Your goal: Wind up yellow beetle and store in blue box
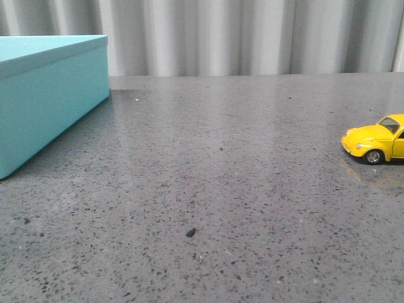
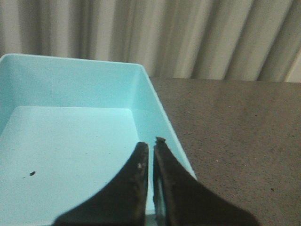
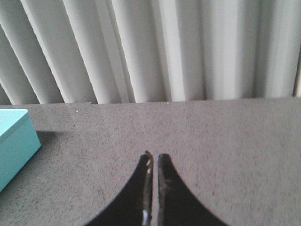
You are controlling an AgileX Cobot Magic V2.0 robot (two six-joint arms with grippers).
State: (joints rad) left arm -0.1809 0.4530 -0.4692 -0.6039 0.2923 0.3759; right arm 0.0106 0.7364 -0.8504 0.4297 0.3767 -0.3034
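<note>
Yellow beetle [image 1: 377,144] far right on tabletop [image 1: 221,189], ungrasped; we keep both jaws closed, empty; blue box [image 1: 44,101] left; winding, storing remain.

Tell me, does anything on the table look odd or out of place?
Only small things: a dark crumb lies on the table, and a dark speck lies inside the blue box. The yellow beetle stands upright.

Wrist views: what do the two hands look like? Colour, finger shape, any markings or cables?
Both look alike. The left hand has two black fingers, wide at the base and curving up to narrow tips, with a small chipped or scuffed spot near one tip. The right hand has the same black, curved, tapering fingers, with a pale glint along an inner edge. No cables, labels or printed markings are visible. Neither arm appears in the front view.
</note>
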